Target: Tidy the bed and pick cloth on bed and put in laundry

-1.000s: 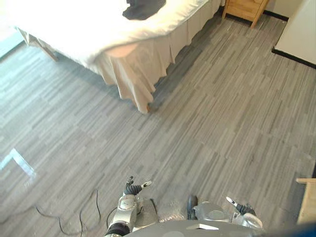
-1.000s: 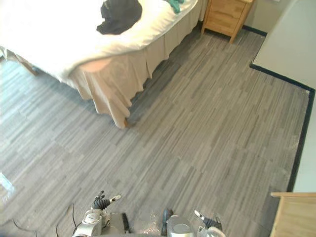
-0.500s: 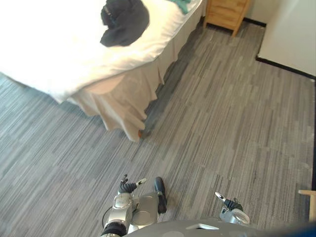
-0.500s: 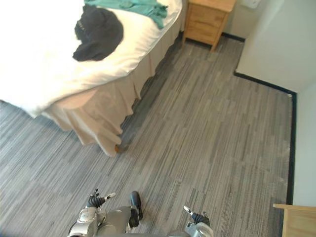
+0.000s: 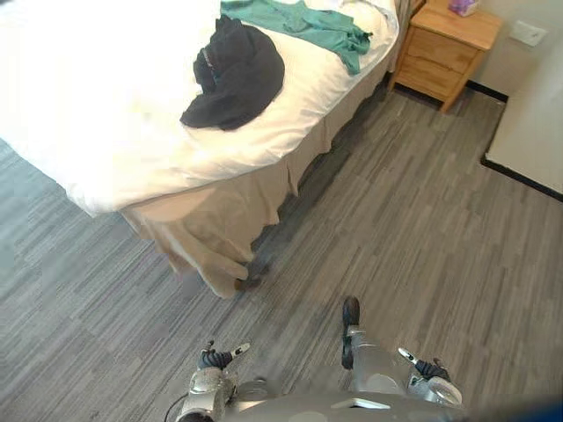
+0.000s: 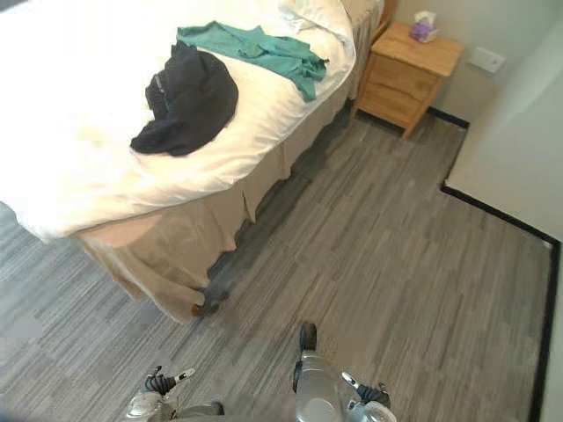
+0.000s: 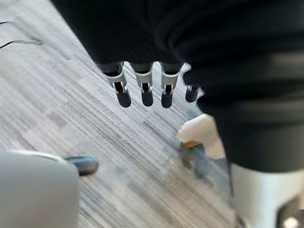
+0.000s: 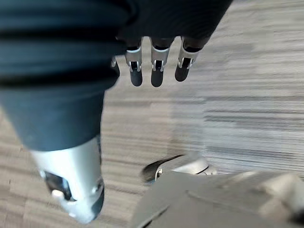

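Room to move first: the bed takes up everything from about 9 to 12 o'clock. Its near corner pokes out toward 11 o'clock, and the beige bed skirt hangs right down to the floor. From 12 round to 4 o'clock it's open grey plank floor, a wide lane running along the bed's side up to a wooden nightstand at 1 o'clock. A pale wall with a black baseboard closes things off at 2 to 3 o'clock.

On the white bedding, the black cloth sits bunched up near the side edge at roughly 11 o'clock. The green cloth is spread out just past it toward 12, apart from it.

Both robot hands are held up at my sides, well above the floor and well away from the bed. The left robot hand is at 7 o'clock and the right robot hand at 5. Each has its fingers hanging straight and loose with nothing in them.

Hard to see: the bed's far side is cut off, the skirt hides everything underneath, and there's a small dark bit at the skirt's corner I can't identify.
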`<state>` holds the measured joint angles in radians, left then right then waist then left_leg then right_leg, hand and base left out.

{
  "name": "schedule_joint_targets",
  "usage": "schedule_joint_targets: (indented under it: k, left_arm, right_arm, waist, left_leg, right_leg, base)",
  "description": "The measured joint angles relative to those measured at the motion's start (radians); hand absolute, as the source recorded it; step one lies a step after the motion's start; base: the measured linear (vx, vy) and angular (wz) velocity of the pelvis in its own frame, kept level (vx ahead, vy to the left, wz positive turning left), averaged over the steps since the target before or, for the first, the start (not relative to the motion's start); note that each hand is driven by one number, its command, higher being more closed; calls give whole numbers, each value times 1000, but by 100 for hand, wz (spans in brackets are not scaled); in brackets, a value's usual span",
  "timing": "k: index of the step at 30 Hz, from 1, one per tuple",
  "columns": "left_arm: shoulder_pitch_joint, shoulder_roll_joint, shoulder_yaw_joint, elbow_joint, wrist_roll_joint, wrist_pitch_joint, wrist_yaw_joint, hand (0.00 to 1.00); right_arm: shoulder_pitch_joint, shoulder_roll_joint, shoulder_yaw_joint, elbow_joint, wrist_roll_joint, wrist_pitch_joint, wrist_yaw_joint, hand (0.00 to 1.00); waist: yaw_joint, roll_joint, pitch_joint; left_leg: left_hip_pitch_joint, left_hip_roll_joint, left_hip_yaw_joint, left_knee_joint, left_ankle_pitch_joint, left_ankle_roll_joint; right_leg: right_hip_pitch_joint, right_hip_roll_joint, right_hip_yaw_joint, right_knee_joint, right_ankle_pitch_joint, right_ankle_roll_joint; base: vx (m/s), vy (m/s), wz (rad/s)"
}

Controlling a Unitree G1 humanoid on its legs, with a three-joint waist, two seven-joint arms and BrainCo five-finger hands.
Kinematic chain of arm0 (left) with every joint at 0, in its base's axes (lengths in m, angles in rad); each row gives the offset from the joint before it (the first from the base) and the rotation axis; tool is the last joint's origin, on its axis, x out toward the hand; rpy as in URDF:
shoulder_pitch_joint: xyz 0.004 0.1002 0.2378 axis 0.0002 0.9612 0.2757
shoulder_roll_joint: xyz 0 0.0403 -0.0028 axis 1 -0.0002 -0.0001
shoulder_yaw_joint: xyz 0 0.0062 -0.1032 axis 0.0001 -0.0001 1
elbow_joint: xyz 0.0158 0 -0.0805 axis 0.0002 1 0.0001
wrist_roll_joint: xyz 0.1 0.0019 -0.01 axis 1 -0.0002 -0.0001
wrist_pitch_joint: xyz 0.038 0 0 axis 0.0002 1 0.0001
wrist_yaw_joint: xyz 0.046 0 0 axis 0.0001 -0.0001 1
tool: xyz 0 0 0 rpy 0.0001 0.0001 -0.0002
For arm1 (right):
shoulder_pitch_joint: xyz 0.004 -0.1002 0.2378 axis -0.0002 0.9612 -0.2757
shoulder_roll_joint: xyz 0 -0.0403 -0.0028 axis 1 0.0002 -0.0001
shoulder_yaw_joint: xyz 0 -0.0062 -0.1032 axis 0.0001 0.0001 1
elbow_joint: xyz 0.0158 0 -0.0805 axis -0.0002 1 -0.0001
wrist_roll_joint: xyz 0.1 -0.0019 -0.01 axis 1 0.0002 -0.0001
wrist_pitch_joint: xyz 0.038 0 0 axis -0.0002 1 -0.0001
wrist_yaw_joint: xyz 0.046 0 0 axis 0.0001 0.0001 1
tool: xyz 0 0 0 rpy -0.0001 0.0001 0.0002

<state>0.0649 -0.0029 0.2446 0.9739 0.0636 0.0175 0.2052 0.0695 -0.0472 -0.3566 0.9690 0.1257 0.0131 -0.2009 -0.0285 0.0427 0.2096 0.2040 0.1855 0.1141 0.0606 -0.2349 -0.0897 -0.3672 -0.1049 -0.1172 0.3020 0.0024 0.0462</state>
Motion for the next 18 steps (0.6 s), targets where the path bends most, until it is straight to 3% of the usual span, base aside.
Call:
schedule_joint_targets:
  k: [1, 2, 4, 6, 8, 10, 12, 14, 15, 16, 18]
  left_arm:
    - [1, -11, 2, 0, 1, -4, 0, 0]
    - [1, -30, 2, -1, 3, -8, -1, 0]
    - [-3, -29, 4, -36, 3, -12, -2, 0]
    - [8, -22, 4, -78, -17, -17, -1, 0]
    - [12, -24, 2, -98, -37, -24, 0, 0]
    - [13, -29, -8, -103, -58, -31, 0, 0]
    - [15, -29, -9, -102, -85, -30, 0, 0]
    - [19, -30, -10, -98, -94, -29, 0, 0]
    - [17, -22, -10, -91, -95, -29, 0, 0]
    - [18, -12, -10, -92, -95, -30, 0, 0]
    - [17, -1, -10, -98, -96, -30, -1, 0]
  right_arm:
    - [-1, -6, 10, -7, -11, -1, 1, 0]
    - [-1, -8, 16, -14, -30, -3, 2, 0]
    - [0, -9, 35, -15, -34, -3, 1, 0]
    - [15, -13, 78, -30, -41, -6, -1, 0]
    - [3, -9, 111, -40, -55, -9, 1, 0]
    - [-22, -6, 130, -26, -72, -9, 5, 0]
    - [-46, 0, 131, -4, -77, -5, 12, 0]
    - [-53, -2, 124, 6, -104, 1, 16, 0]
    - [-53, -1, 111, 15, -113, 5, 16, 0]
    - [-52, 8, 112, 18, -121, 6, 18, 0]
    - [-63, 14, 111, 32, -136, 6, 19, 0]
  waist:
    - [3, 20, -4]
    - [2, 21, 3]
    - [-10, 20, 11]
    - [3, 7, 22]
    - [28, -1, 23]
    - [42, 8, 20]
    - [44, 10, 19]
    - [44, 18, 19]
    - [44, 14, 19]
    - [47, -10, 16]
    - [53, -33, 21]
  left_leg:
    - [-1, 11, 3, 19, 16, 2]
    - [-35, 31, -11, 110, 39, 1]
    - [-174, 84, -46, 430, 97, -10]
    - [-295, 141, 42, 727, 90, -13]
    - [-353, 137, 138, 785, 69, -4]
    - [-387, 88, 190, 691, 46, -7]
    - [-392, 10, 241, 430, 60, -2]
    - [-373, -38, 298, 194, 206, 20]
    - [-329, -66, 320, 144, 209, 84]
    - [-319, -95, 316, 109, 216, 93]
    - [-314, -118, 315, 102, 217, 94]
  right_leg:
    - [-2, 7, -8, 30, -28, -12]
    - [23, 7, -38, 47, -64, -25]
    - [135, 0, -121, 25, -120, -43]
    - [265, 8, -187, -38, -145, -60]
    - [337, 10, -213, -96, -150, -58]
    - [383, 6, -245, -137, -147, -57]
    - [421, -9, -284, -151, -147, -54]
    - [451, -14, -315, -157, -165, -26]
    - [480, -24, -326, -162, -178, -6]
    - [490, -40, -342, -169, -179, -2]
    - [520, -54, -370, -190, -176, 4]
  base:
    - [508, -455, 13]
    - [298, -305, 50]
    - [362, -360, 110]
    - [376, -308, 88]
    - [291, -174, 45]
    - [274, -85, 38]
    - [351, 31, 49]
    - [321, 89, 57]
    - [311, 118, 73]
    - [292, 113, 78]
    - [242, 66, 62]
